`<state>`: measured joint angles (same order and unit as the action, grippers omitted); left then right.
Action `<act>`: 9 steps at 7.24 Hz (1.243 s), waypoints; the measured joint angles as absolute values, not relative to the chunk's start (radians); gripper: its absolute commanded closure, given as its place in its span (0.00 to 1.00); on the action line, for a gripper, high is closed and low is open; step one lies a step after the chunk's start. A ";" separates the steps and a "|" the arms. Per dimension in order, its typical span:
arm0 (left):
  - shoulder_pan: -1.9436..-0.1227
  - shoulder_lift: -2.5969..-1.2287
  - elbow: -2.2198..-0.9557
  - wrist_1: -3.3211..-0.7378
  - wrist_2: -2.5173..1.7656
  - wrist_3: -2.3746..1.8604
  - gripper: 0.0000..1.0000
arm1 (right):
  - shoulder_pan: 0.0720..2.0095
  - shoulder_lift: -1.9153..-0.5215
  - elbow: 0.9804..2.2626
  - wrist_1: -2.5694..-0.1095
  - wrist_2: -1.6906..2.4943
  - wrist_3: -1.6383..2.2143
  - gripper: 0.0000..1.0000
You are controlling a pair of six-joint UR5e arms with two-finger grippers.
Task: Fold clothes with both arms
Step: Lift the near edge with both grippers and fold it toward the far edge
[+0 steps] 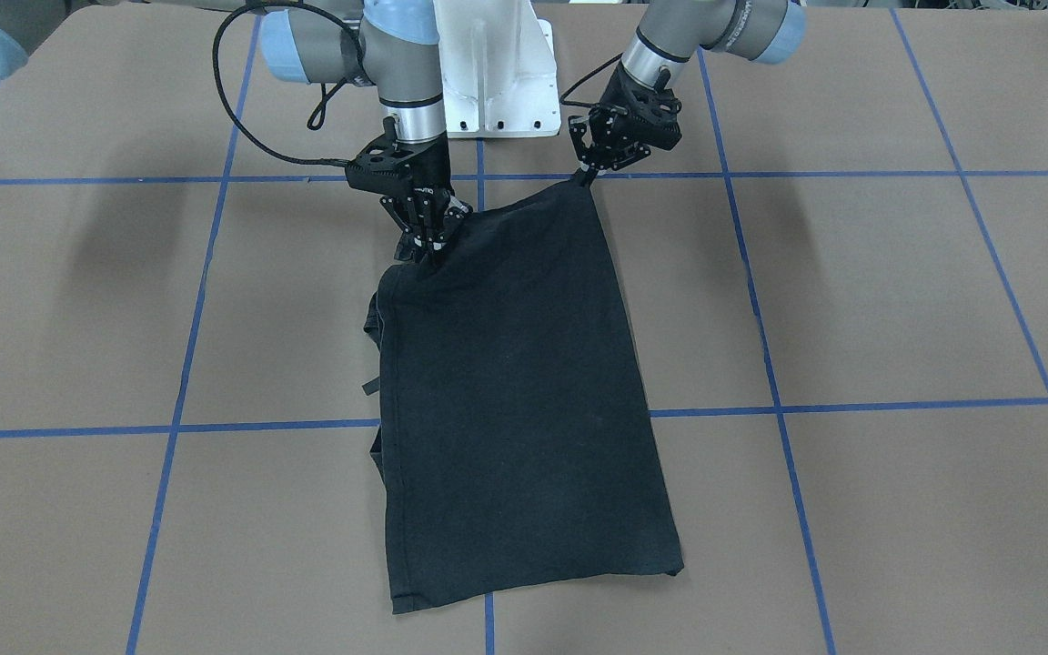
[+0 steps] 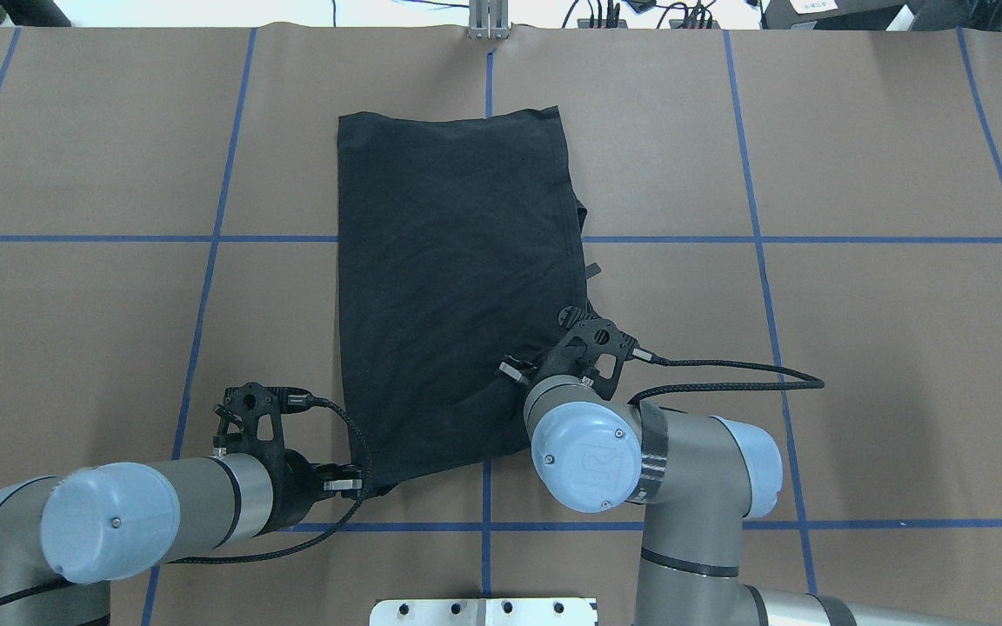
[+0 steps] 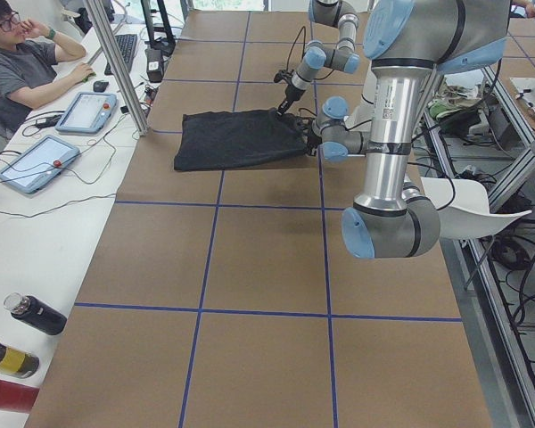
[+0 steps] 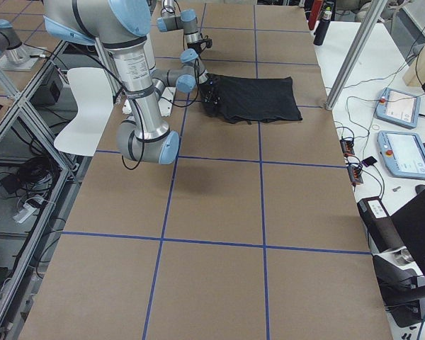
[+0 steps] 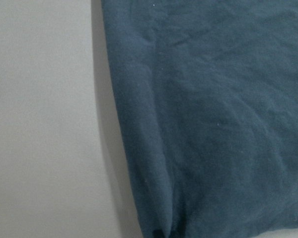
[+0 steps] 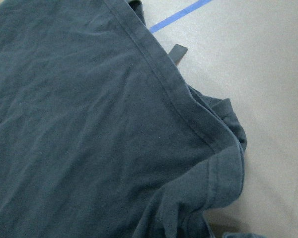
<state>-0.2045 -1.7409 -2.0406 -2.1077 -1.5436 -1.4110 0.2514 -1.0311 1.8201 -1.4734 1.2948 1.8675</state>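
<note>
The black T-shirt lies folded into a long strip on the brown table, plain side up, with no graphic showing. Its far end rests flat. My left gripper is shut on one near corner of the shirt and holds it just above the table. At the other near corner, beside a bunched sleeve, my right gripper is shut on the hem. The cloth sags a little between the two grippers. In the overhead view the right gripper's fingers show beyond its wrist.
The white pedestal base stands just behind the grippers. Blue tape lines grid the table. Beyond the far edge a person sits at a side bench with tablets and bottles. A metal pole stands there.
</note>
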 measured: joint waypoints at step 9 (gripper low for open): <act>-0.320 -1.755 -2.281 -1.933 -1.739 -1.368 1.00 | 0.126 -1.052 2.260 -1.864 1.295 1.865 1.00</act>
<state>-0.3204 -1.7548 -2.2813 -1.9330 -1.7387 -1.3678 0.1259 -1.0517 2.2602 -1.8643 1.2948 1.8651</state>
